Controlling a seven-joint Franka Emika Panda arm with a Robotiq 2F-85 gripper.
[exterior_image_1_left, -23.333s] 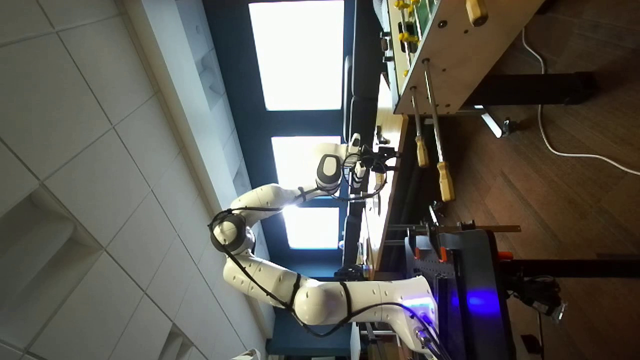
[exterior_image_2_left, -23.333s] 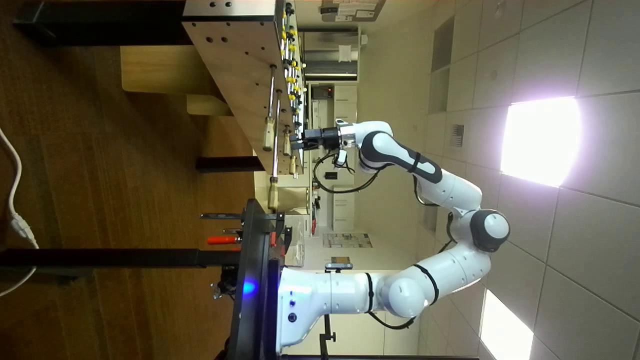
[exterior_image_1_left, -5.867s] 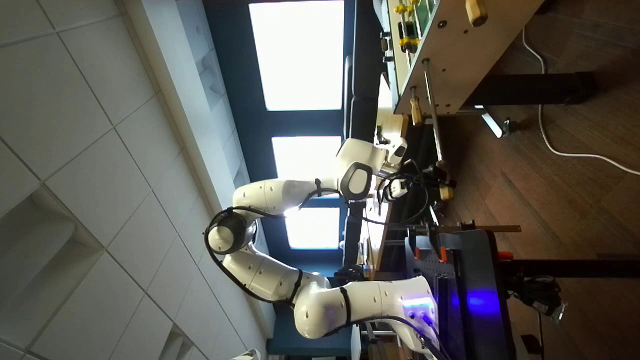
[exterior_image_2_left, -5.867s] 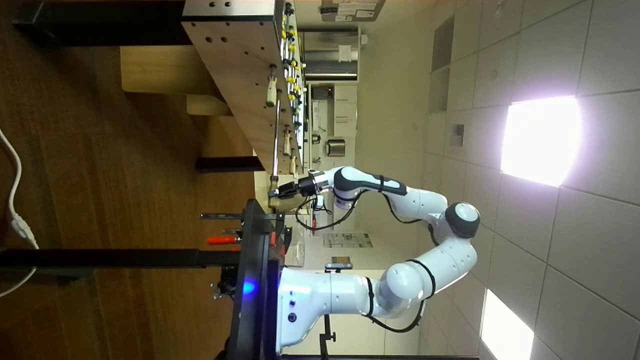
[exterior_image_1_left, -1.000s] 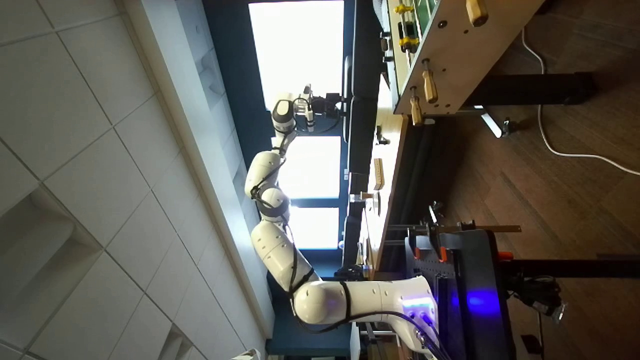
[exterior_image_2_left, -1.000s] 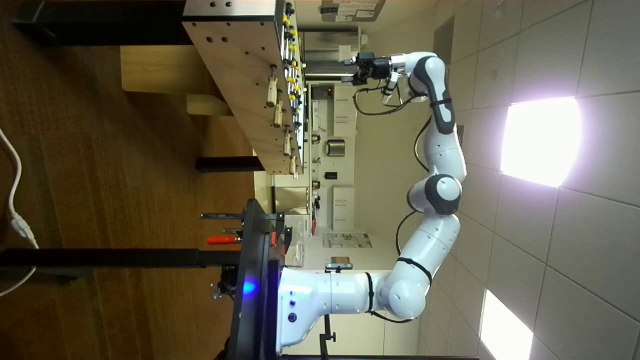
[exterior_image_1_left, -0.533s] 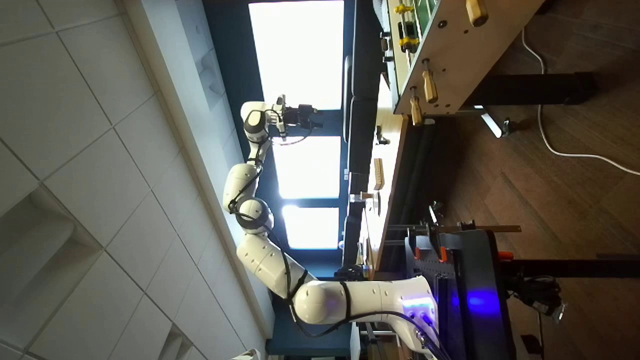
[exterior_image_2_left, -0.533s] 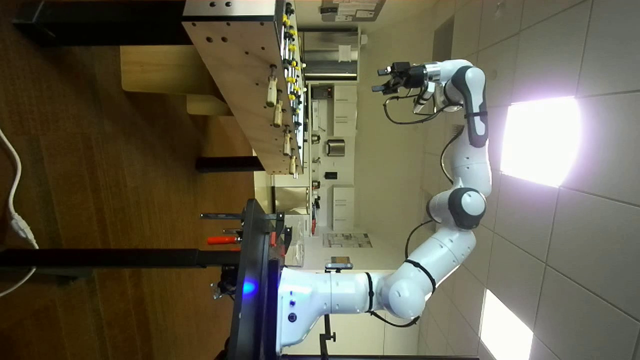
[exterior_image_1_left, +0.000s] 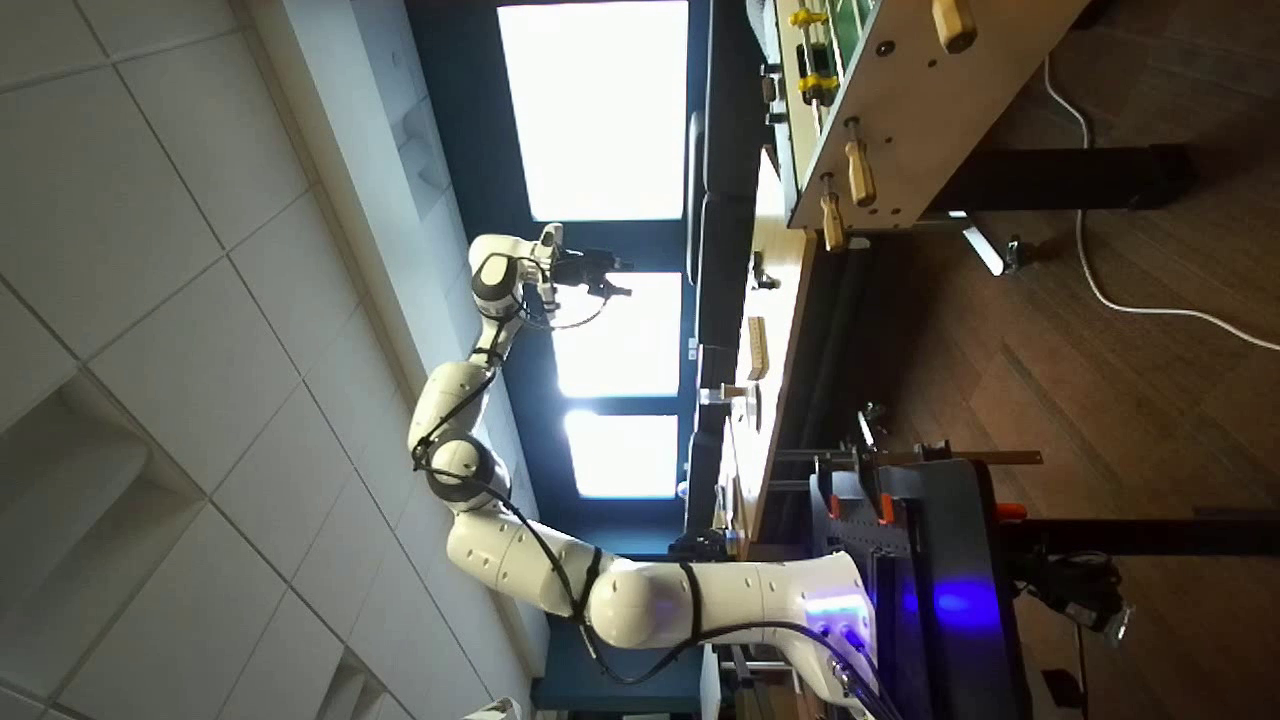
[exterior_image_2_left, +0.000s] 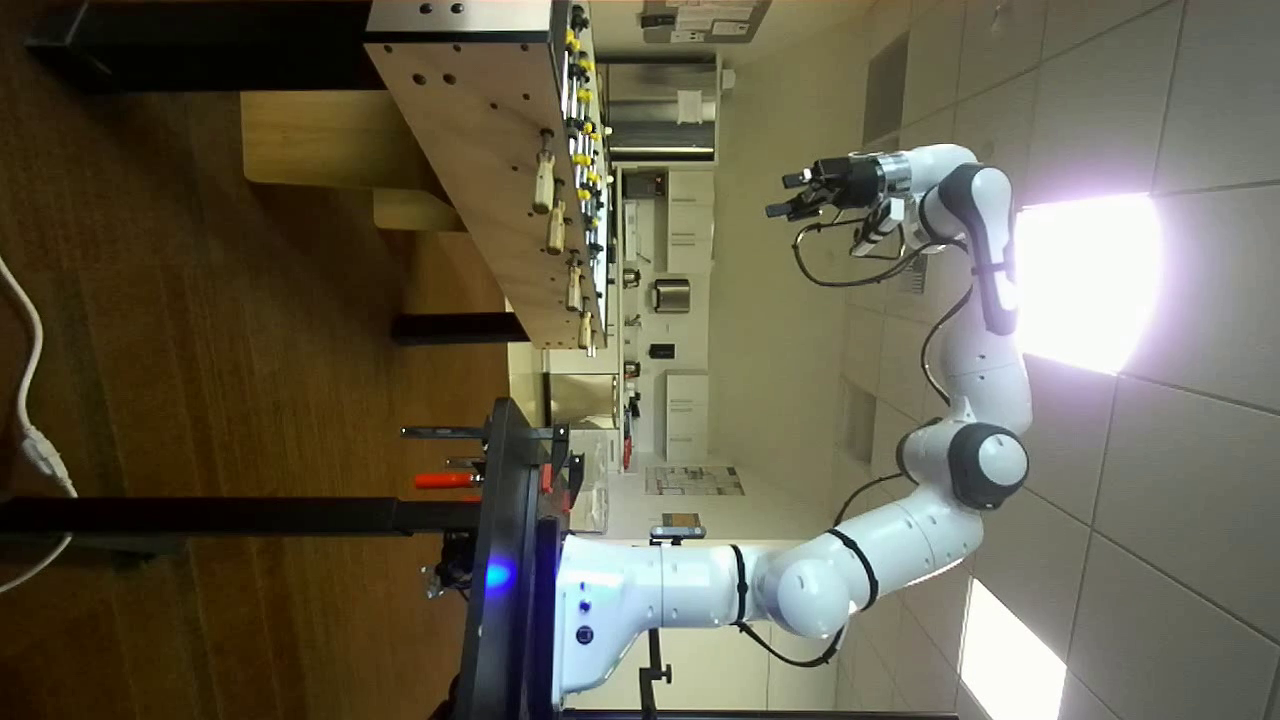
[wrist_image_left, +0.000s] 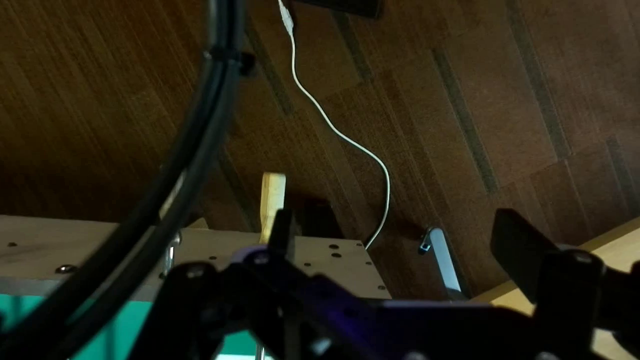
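My gripper hangs high in the air with its jaws wide apart, and nothing is between them. In the wrist view floor and the table's corner show through the gap of the gripper. Nearest below is a foosball table with a pale wooden side panel; the gripper is well clear of it. Several wooden rod handles stick out of that side, among them an upper handle and a neighbouring handle, both close to the panel. One handle appears behind a finger in the wrist view. Black cables hide part of the table there.
The arm's black base table carries clamps with orange parts. A white cable lies on the floor near the foosball table's leg. Behind stands a light wooden table with small items. Both exterior pictures lie on their side.
Over the last second my gripper has risen and drawn back toward the base, staying open. Since the older frames, two rods that stuck far out have gone in toward the panel.
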